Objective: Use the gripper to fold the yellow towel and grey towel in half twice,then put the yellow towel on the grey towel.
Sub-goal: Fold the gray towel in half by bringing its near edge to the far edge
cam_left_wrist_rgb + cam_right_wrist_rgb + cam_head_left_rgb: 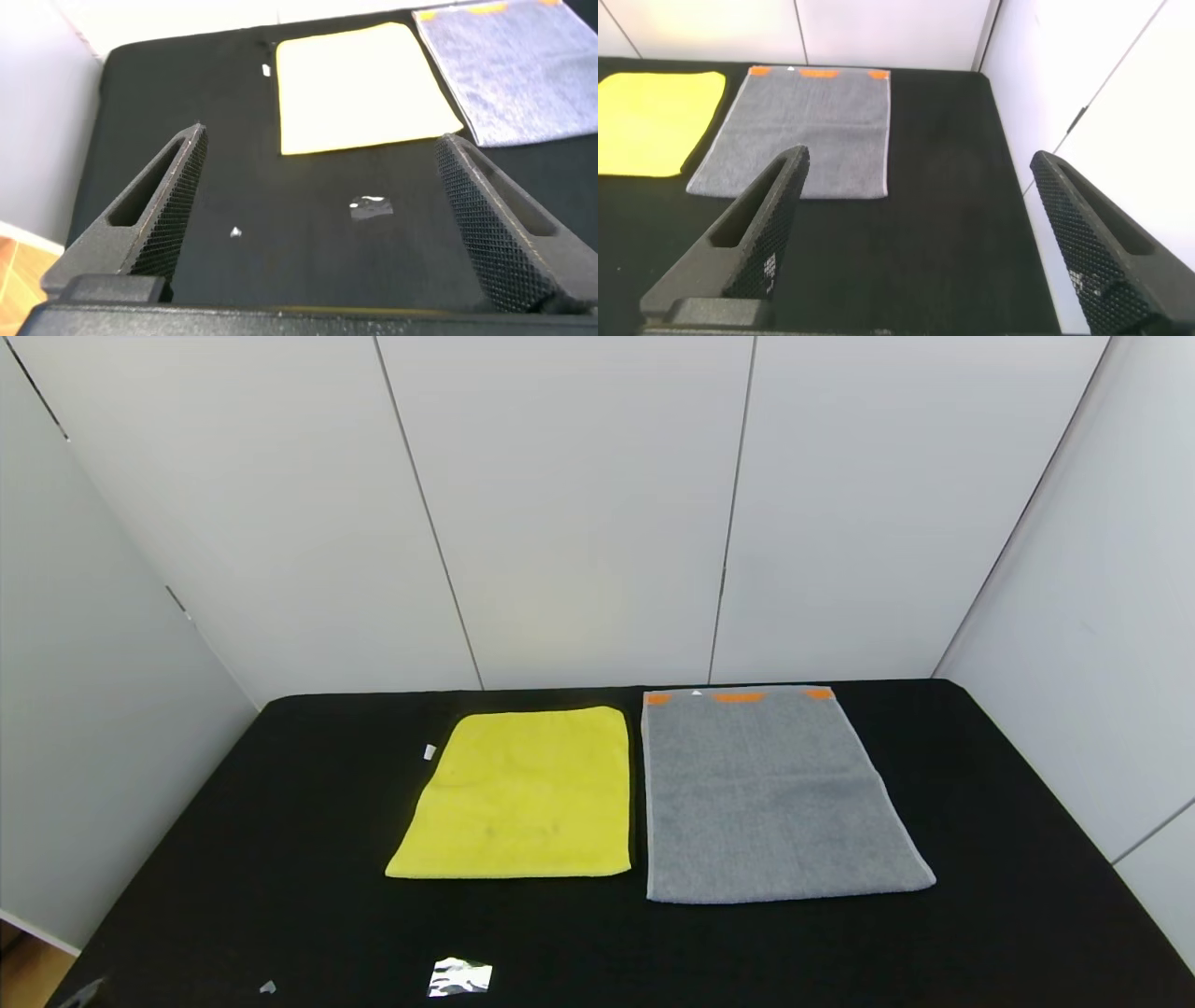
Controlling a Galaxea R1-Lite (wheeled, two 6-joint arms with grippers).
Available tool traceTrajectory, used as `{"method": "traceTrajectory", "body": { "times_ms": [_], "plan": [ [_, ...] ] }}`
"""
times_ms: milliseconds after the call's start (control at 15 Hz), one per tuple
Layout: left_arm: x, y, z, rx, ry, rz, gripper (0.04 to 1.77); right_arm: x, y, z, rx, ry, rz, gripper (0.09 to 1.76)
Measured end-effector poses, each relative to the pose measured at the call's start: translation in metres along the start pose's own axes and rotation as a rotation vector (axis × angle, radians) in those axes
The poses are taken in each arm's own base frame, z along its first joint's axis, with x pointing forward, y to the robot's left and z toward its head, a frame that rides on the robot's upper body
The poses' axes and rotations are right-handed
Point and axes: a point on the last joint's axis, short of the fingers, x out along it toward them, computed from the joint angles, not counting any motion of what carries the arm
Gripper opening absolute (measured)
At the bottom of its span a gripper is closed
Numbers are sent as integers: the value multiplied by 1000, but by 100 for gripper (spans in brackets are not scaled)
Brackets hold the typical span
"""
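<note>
Nothing was folded: the yellow towel (pixel 519 796) and grey towel (pixel 770 793) lay flat; the left gripper (pixel 322 210) and right gripper (pixel 920 229) gaped empty.

Even, bright overhead light; shadows are faint. The yellow towel (pixel 360 89) glares nearly white in the left wrist view, upper centre. A foil scrap (pixel 459 977) glints at lower centre.

The bright yellow microfibre towel (pixel 656 121) is cut off by the right wrist view's edge. The mid-grey terry towel with orange patches (pixel 509 70) runs past the left wrist view's edge. A small crumpled silvery scrap (pixel 459 976) is too small to identify.
</note>
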Motion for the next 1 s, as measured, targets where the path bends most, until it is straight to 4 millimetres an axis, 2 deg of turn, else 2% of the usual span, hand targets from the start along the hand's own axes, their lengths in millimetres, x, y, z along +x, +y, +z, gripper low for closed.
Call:
{"method": "traceTrajectory", "body": {
  "times_ms": [267, 533, 800, 1000],
  "plan": [
    [33, 3, 37, 30, 91, -101, 172, 33, 0, 25, -3, 90, 11, 171],
    [77, -8, 61, 55, 208, -245, 172, 73, 0, 35, -4, 213, 19, 171],
    [126, -33, 73, 99, 322, -351, 172, 118, 0, 33, -6, 357, 23, 171],
    [160, -65, 74, 150, 385, -433, 172, 152, 1, 21, -7, 478, 24, 171]
  ]
}}
